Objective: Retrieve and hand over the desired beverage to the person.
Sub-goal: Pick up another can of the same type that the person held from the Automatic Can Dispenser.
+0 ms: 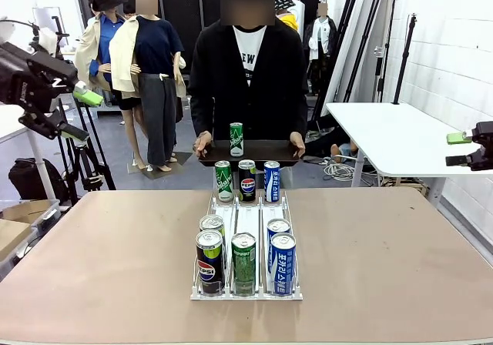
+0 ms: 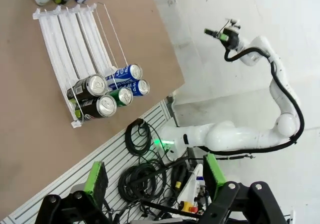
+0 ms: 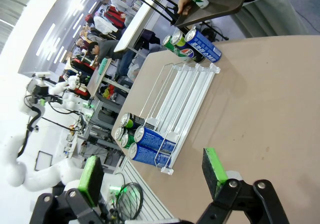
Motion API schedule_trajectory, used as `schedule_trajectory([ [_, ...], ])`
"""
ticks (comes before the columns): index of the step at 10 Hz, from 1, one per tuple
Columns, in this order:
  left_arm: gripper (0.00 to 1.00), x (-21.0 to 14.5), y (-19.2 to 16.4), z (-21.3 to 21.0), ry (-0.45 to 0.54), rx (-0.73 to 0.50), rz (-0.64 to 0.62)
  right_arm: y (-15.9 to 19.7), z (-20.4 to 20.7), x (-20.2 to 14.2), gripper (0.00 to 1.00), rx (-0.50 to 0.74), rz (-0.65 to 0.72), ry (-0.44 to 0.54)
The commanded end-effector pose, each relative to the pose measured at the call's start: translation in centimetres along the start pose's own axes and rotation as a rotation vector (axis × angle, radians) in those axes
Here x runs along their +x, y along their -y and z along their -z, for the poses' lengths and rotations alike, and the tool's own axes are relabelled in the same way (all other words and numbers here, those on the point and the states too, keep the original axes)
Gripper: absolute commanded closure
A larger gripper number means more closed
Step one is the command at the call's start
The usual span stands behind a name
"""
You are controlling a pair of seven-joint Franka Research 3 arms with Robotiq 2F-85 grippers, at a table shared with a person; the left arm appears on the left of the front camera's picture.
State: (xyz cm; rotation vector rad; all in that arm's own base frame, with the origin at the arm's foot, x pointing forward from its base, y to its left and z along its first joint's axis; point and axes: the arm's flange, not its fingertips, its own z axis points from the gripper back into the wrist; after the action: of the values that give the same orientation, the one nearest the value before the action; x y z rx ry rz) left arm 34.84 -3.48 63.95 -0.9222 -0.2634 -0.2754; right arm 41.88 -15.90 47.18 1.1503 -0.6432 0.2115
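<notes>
The person (image 1: 246,68) stands at the far side and holds a dark tray (image 1: 266,154) in both hands, with one green can (image 1: 236,139) upright on it. On the table are a white wire rack (image 1: 248,218) and cans: green (image 1: 223,181), black Pepsi (image 1: 247,180) and blue (image 1: 272,180) just past its far end, several more in its near end (image 1: 243,262). My left gripper (image 1: 83,115) hangs open, high off the table's left side. My right gripper (image 1: 461,149) is open at the right edge. Both are empty in the wrist views (image 2: 154,176) (image 3: 152,171).
A white table (image 1: 400,133) stands at the back right. Cables and gear lie on the slatted metal platform beside the robot's base (image 2: 145,179). Bare brown tabletop (image 1: 100,252) lies on both sides of the rack.
</notes>
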Motion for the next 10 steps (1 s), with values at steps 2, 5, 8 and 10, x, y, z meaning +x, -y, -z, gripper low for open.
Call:
schedule_trajectory([
  [2, 0.00, -0.3, 3.2, 2.7, -0.029, 0.136, 0.037, 0.0, 0.0, -0.1, 0.00, 0.012, -0.001, 0.007],
  [5, 0.00, 0.4, 6.5, 6.3, -0.092, 0.250, 0.090, 0.0, 0.0, -0.1, 0.00, 0.012, -0.001, 0.007],
  [8, 0.00, 1.5, 9.3, 9.5, -0.165, 0.352, 0.135, 0.0, 0.0, -0.1, 0.00, 0.012, -0.001, 0.007],
  [10, 0.00, 1.7, 10.9, 12.2, -0.214, 0.434, 0.146, 0.0, 0.0, -0.1, 0.00, 0.012, -0.001, 0.007],
])
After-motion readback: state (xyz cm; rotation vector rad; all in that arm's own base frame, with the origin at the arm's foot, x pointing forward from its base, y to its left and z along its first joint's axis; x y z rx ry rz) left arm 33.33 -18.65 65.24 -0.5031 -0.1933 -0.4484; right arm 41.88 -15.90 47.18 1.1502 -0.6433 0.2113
